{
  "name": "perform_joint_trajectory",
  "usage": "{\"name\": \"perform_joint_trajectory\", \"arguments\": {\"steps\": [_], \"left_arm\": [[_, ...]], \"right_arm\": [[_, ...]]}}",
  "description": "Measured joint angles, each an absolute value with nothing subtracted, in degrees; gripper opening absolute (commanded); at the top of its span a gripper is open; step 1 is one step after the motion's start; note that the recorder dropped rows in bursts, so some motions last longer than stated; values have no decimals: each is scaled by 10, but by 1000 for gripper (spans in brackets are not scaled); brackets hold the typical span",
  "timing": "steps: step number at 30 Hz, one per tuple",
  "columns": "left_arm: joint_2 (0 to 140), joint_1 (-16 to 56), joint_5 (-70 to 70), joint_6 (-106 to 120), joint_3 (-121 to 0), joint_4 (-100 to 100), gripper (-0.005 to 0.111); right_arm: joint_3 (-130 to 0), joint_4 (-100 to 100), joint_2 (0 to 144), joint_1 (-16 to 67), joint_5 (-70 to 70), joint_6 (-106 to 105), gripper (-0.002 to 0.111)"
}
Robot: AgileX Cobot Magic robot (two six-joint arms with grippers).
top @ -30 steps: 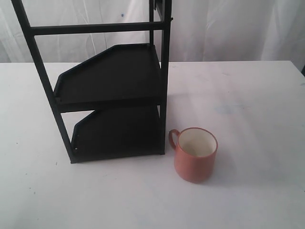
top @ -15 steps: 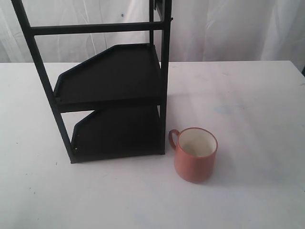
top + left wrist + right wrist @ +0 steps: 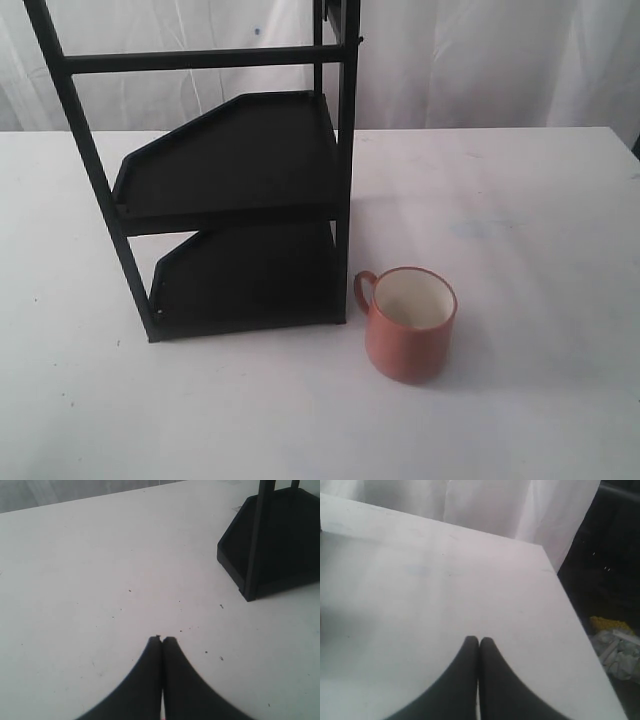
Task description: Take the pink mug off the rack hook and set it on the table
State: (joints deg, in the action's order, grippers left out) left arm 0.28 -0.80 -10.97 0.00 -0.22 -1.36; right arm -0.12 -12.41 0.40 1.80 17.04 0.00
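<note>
Upright pink mug (image 3: pixel 410 325) on table (image 3: pixel 540 200), handle toward rack (image 3: pixel 235 160), left gripper (image 3: pixel 162 640) and right gripper (image 3: pixel 479 640) closed

The left gripper (image 3: pixel 161 640) has two smooth matte-black jaws, broad at the base and curving in to narrow tips with a tiny notch. The right gripper (image 3: pixel 479 640) looks alike, its tips rounded.
</note>
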Motion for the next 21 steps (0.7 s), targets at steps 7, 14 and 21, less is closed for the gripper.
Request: {"name": "perform_joint_trajectory", "arguments": {"steps": [7, 14, 21], "left_arm": [[3, -8, -110, 0, -2, -14, 0], [3, -8, -110, 0, -2, -14, 0], [3, -8, -110, 0, -2, -14, 0]], "right_arm": [[-1, -143, 3, 18, 198, 0, 0], [-1, -76, 3, 18, 198, -8, 0], [-1, -45, 3, 18, 198, -8, 0]]}}
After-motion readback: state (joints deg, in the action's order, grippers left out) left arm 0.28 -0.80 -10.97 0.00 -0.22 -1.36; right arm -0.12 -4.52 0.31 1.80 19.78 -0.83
